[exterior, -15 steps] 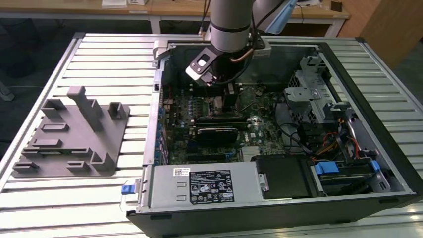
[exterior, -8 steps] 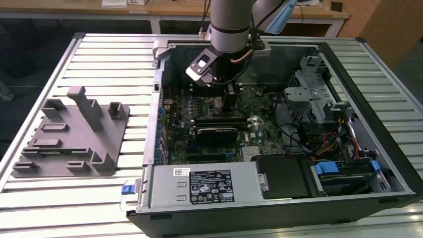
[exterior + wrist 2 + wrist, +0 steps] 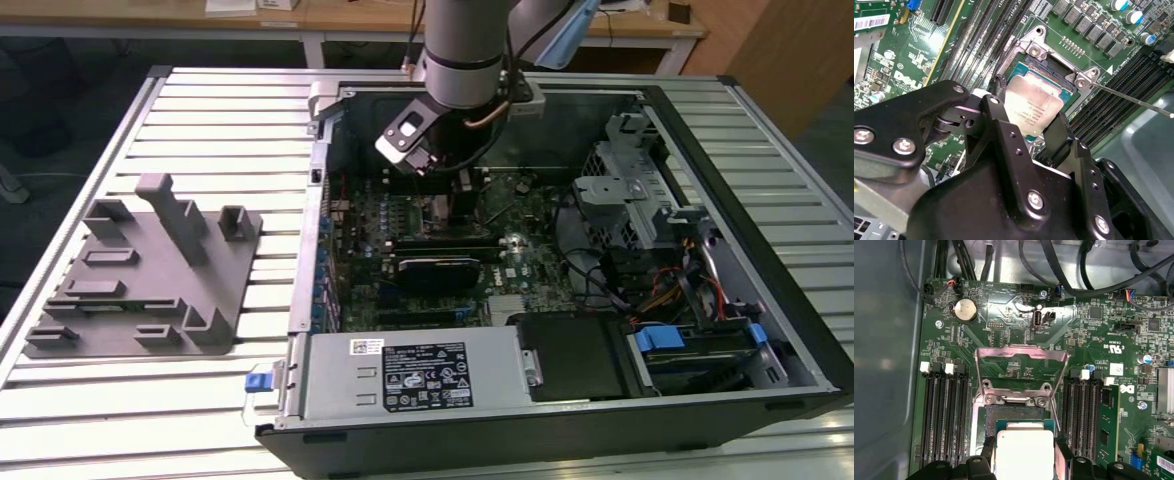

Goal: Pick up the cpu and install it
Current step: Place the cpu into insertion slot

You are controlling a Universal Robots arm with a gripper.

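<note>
The cpu (image 3: 1030,106) is a flat silver square with a pale rim, and it sits level over the open socket (image 3: 1054,65) on the green motherboard. My gripper (image 3: 1026,122) is shut on the cpu, one black finger (image 3: 995,107) against each of two opposite edges. In the first wrist view the cpu (image 3: 1024,452) hangs just over the socket recess (image 3: 1014,415), with the metal load plate (image 3: 1021,362) swung up behind it. The socket lever (image 3: 1134,98) sticks out to one side. In the exterior view my gripper (image 3: 447,190) reaches down into the open computer case (image 3: 787,330).
Memory slots (image 3: 944,410) flank the socket, and one holds a green module (image 3: 1108,422). Black cables (image 3: 1069,270) run along the case wall. A grey moulded tray (image 3: 147,270) with upright posts lies on the slatted table at the exterior view's left. A drive cage (image 3: 638,195) and power supply (image 3: 414,375) crowd the case.
</note>
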